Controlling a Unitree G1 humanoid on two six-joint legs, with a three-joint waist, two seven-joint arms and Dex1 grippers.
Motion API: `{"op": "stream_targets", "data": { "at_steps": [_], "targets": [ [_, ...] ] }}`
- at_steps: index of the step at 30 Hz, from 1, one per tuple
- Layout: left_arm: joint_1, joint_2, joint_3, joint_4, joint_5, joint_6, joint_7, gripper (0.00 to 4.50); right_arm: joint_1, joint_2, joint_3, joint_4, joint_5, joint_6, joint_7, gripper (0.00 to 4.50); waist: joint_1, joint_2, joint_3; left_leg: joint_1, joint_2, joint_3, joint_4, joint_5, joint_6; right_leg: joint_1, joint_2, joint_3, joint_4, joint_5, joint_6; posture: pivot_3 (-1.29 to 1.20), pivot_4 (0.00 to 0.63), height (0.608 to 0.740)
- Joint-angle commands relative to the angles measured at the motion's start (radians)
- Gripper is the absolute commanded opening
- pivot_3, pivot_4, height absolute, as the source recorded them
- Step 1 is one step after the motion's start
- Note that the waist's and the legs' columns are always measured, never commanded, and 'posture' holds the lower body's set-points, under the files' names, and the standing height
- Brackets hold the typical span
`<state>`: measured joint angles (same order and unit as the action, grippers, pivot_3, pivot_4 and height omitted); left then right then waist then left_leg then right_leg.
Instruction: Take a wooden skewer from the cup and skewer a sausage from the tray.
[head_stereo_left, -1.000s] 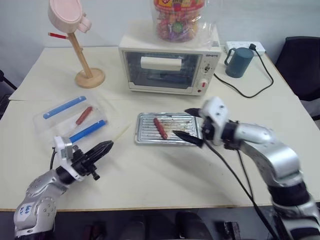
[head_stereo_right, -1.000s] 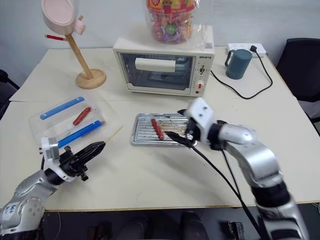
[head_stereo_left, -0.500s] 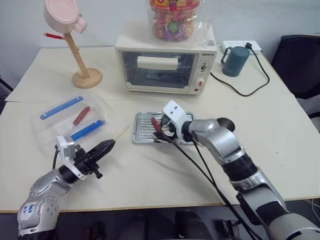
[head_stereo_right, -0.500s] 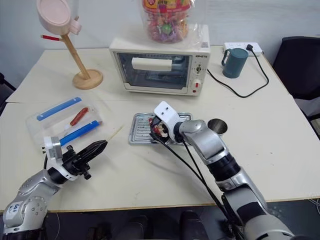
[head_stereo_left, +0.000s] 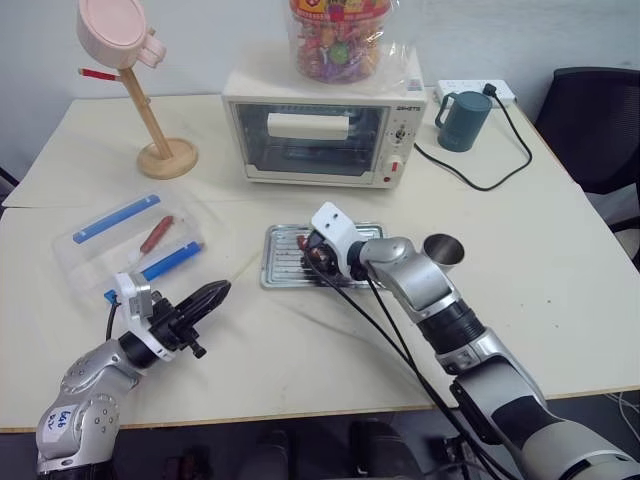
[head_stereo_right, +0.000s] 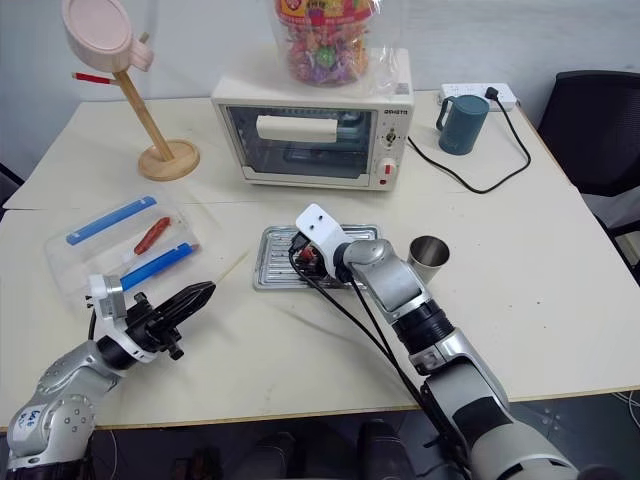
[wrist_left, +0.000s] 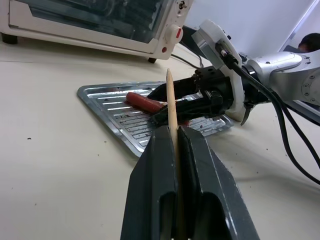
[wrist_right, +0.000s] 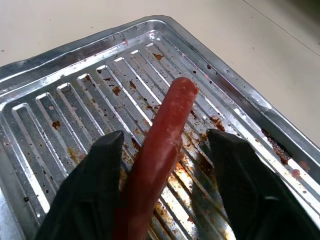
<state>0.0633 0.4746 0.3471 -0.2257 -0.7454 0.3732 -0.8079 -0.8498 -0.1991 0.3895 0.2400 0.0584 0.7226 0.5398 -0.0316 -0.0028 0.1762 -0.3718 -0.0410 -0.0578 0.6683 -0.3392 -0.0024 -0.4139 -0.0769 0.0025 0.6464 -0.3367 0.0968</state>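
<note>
The right claw, at frame centre, straddles the short dark-red sausage on the ribbed silver metal tray, fingers half-closed, not yet pinching. At lower left, the left claw clamps the thin pale wooden skewer above the counter.

This looks like an office or lab room set up as a mock kitchen: a cream table holds a toaster oven, with a power strip behind it and a black office chair beside it.
</note>
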Motion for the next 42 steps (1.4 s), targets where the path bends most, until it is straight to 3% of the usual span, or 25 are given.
{"op": "stream_targets", "data": {
  "at_steps": [1, 7, 11, 28, 37, 42],
  "targets": [
    [0.000, 0.012, 0.017, -0.029, -0.007, -0.012, -0.003, 0.00, 0.000, 0.011, -0.006, -0.031, -0.007, -0.005, 0.017, 1.75, -0.001, 0.000, 0.000, 0.000, 0.000, 0.000, 0.000, 0.000, 0.000, 0.000, 0.000, 0.000, 0.000, 0.000, 0.000, 0.00, 0.150, 0.740],
    [-0.012, 0.015, 0.012, -0.020, -0.003, -0.014, -0.004, 0.00, 0.011, 0.005, -0.013, -0.045, -0.001, -0.007, 0.046, 1.75, 0.000, 0.000, 0.000, 0.000, 0.000, 0.000, 0.000, 0.000, 0.000, 0.000, 0.000, 0.000, 0.000, 0.000, 0.000, 0.00, 0.150, 0.740],
    [-0.018, 0.015, 0.007, -0.015, 0.002, -0.016, -0.008, 0.00, 0.020, 0.000, -0.014, -0.047, -0.005, -0.008, 0.054, 1.04, 0.000, 0.000, 0.000, 0.000, 0.000, 0.000, 0.000, 0.000, 0.000, 0.000, 0.000, 0.000, 0.000, 0.000, 0.000, 0.00, 0.150, 0.740],
    [-0.025, 0.012, 0.001, -0.007, 0.013, -0.026, -0.013, 0.00, 0.031, -0.033, -0.022, -0.072, 0.004, -0.072, 0.129, 1.04, 0.000, 0.000, 0.000, 0.000, 0.000, 0.000, 0.000, 0.000, 0.000, 0.000, 0.000, 0.000, 0.000, 0.000, 0.000, 0.00, 0.150, 0.740],
    [-0.046, 0.057, 0.019, 0.019, 0.009, -0.027, -0.061, 0.00, 0.064, -0.159, -0.047, -0.218, 0.069, -0.112, 0.310, 1.04, 0.002, 0.000, 0.000, 0.000, 0.000, 0.000, 0.000, 0.000, 0.000, 0.000, 0.000, 0.000, -0.001, 0.000, 0.000, 0.00, 0.150, 0.740],
    [-0.033, 0.226, -0.037, 0.042, 0.069, -0.035, -0.258, 0.00, 0.089, -0.337, -0.050, -0.386, 0.131, -0.198, 0.541, 1.04, 0.003, 0.000, 0.000, 0.000, 0.000, 0.000, -0.001, 0.000, 0.000, 0.000, 0.000, 0.000, -0.002, 0.000, 0.000, 0.00, 0.150, 0.740]
  ]
}}
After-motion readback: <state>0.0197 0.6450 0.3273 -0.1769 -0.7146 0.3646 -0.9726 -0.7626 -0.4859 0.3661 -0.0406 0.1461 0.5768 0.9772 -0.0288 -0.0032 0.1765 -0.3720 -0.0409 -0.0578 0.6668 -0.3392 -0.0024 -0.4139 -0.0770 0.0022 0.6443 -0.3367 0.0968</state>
